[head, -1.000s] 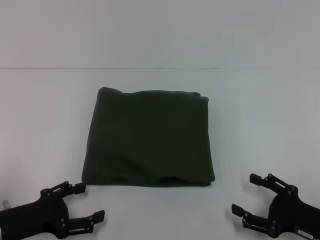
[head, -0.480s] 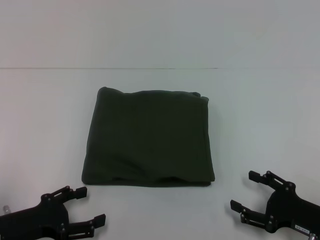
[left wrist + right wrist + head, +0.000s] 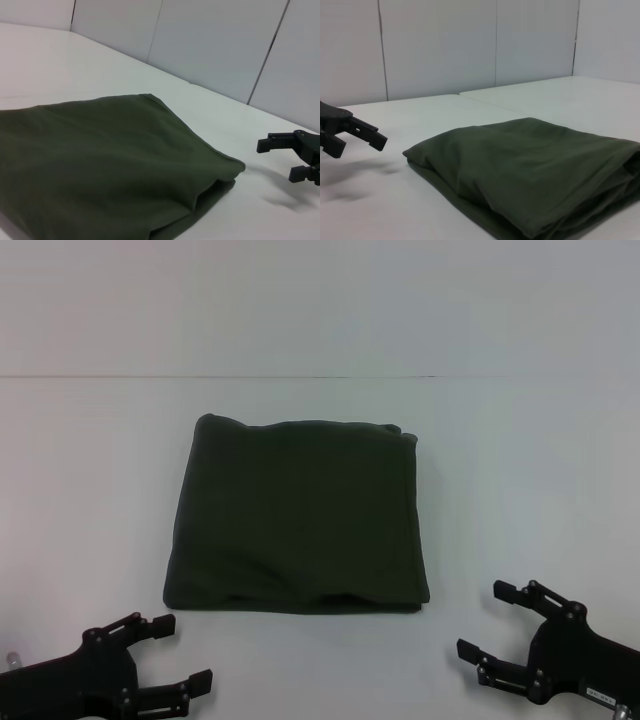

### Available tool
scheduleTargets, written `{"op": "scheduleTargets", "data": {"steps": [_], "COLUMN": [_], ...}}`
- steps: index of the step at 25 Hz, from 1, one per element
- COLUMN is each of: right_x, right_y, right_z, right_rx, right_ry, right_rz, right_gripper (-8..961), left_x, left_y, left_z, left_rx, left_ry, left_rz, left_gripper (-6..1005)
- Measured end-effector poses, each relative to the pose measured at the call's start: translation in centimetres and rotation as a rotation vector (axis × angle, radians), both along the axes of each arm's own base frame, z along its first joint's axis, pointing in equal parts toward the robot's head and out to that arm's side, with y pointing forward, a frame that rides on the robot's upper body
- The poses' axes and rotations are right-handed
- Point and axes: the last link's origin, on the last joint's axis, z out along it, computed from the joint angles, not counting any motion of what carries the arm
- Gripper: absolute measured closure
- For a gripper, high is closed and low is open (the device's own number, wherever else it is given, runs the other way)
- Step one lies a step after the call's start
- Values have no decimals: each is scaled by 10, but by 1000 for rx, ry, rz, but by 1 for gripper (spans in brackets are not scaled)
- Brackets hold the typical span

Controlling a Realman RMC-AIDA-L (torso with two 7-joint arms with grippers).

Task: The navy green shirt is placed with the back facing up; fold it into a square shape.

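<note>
The navy green shirt (image 3: 297,515) lies folded into a near-square pad in the middle of the white table; it also fills the left wrist view (image 3: 100,160) and the right wrist view (image 3: 530,170). My left gripper (image 3: 185,653) is open near the table's front left, just off the shirt's near left corner and apart from it. My right gripper (image 3: 488,622) is open at the front right, clear of the shirt's near right corner. The left wrist view shows the right gripper (image 3: 285,159) farther off. In the right wrist view the left gripper (image 3: 352,136) shows off beside the shirt.
The white table (image 3: 520,460) runs wide on every side of the shirt, and a white panelled wall (image 3: 320,300) rises behind its far edge.
The left gripper has drawn back a little toward the table's front edge, and the right gripper has edged a little toward the shirt. The shirt has not moved.
</note>
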Motion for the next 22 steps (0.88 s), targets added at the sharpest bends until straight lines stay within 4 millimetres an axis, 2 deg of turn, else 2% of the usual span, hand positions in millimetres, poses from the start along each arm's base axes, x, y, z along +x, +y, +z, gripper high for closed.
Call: {"op": "scheduleTargets", "data": {"steps": [22], "right_x": [-3], "right_y": [1], "right_z": [0], "right_rx": [-7], "right_ry": [5], "right_rz": [14], "right_gripper": [38], "left_x": [0], "left_y": [-2], "left_z": [1], "left_rx": [4], "left_ry": [-1], "left_rz": [-6], "left_gripper": [48]}}
